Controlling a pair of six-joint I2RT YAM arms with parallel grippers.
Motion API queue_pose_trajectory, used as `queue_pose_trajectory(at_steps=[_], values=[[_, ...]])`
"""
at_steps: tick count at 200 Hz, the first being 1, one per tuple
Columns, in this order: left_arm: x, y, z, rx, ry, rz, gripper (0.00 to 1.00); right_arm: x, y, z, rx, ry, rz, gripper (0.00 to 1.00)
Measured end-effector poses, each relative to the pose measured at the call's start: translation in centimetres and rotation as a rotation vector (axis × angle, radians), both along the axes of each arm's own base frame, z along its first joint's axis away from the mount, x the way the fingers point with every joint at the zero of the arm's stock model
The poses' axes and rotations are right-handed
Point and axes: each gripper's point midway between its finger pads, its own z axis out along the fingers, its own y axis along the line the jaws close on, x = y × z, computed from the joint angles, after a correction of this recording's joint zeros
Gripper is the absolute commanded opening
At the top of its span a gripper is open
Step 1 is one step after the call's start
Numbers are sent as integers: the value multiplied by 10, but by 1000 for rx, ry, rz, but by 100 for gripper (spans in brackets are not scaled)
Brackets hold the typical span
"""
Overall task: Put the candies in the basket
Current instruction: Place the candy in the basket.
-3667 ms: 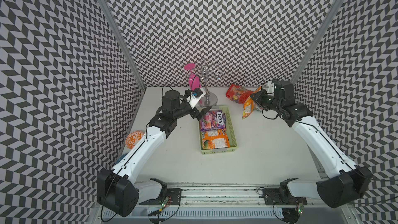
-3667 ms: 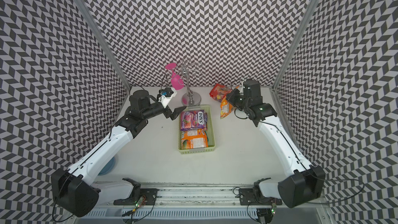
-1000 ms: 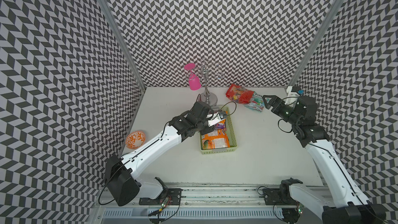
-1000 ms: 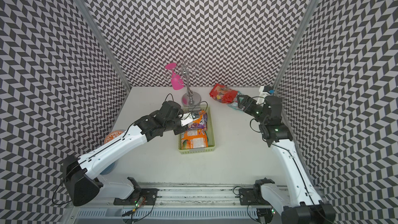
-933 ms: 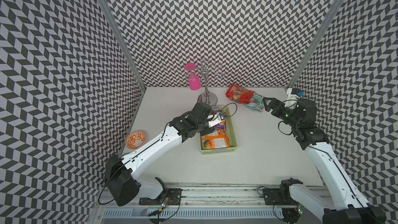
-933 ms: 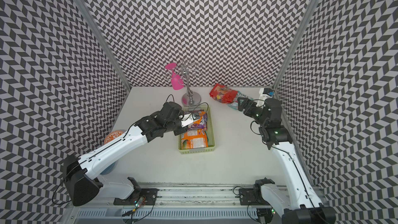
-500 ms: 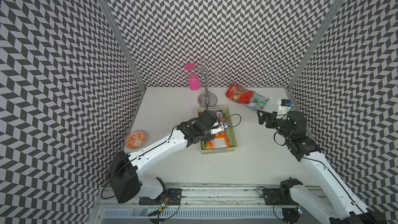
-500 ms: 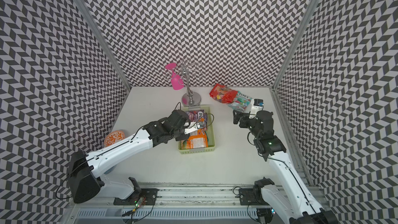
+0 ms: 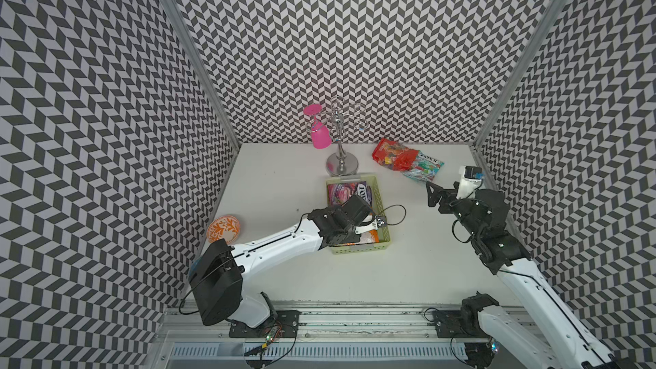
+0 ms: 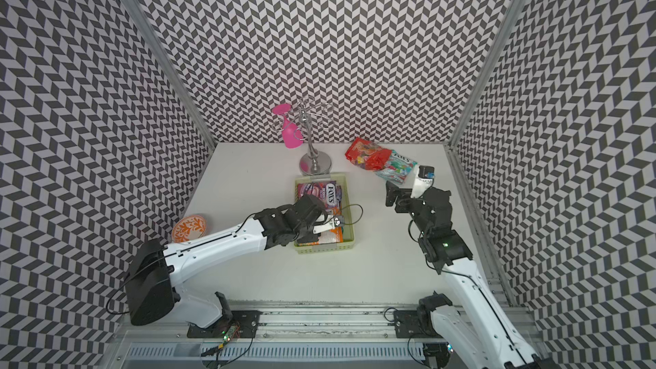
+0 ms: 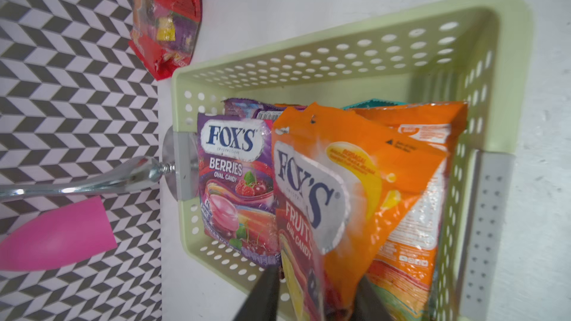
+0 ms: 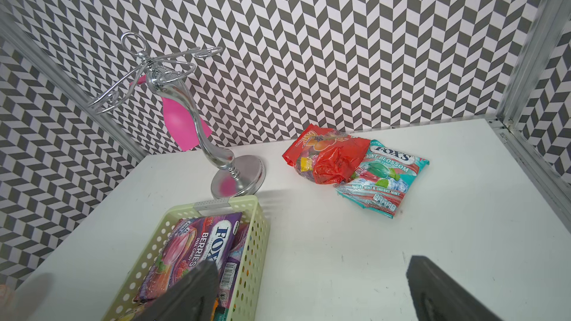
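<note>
The left gripper (image 11: 318,273) was pinching an orange bag (image 11: 370,180) over the far end of the basket (image 11: 340,57) a second ago. Now it hangs over the near half with its jaws parted, and the bag's end sits slack and blurred between them. The bag rests tilted on the bags already inside, so it looks released rather than held. That likely counts as one more candy delivered.

The right gripper (image 12: 312,264) has drawn back from the two bags beyond the basket's far right corner. It hovers beside the basket, spread wide and empty.

The red bag (image 12: 327,159) and the teal bag (image 12: 383,174) lie outside the basket. By my reckoning they are what remains of the task.

In both top views the left wrist covers the near half of the basket, and only the purple bag (image 9: 349,189) shows clearly. The left wrist view alone shows the parted jaws, the orange bag leaning on the purple one, and a teal edge under the pile. The right wrist view shows the red bag lapping over the teal one.
</note>
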Motion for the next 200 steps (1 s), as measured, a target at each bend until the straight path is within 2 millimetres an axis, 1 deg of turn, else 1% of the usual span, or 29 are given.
queue_pose_trajectory(at_steps=[17, 59, 65, 74, 88, 109, 119, 133, 158, 178, 200], values=[[-4, -5, 5, -21, 28, -13, 60, 0, 0, 0, -6, -2, -4, 99], [-10, -21, 33, -122, 89, -53, 61, -1, -2, 2, -20, -13, -14, 99], [-9, -23, 38, -146, 98, -57, 63, -1, -2, 1, -23, -14, -15, 99], [-5, -22, 45, -177, 104, -47, 65, -1, -2, 0, -24, -16, -15, 99], [8, -13, 53, -214, 96, -4, 67, -1, -2, -1, -27, -14, -13, 99], [29, 1, 56, -232, 66, 67, 68, -1, -3, -1, -29, -14, -18, 99], [34, 5, 53, -231, 52, 87, 68, -1, -3, -1, -29, -15, -18, 99], [35, 8, 41, -217, 47, 98, 69, -1, -2, 0, -28, -17, -18, 99], [27, 17, 10, -162, 75, 109, 71, 0, -3, -3, -32, -9, -23, 99], [20, 23, -12, -129, 97, 113, 72, 0, -2, -2, -31, -13, -21, 99], [15, 27, -26, -108, 117, 118, 72, 3, -1, -7, -35, 4, -18, 99]])
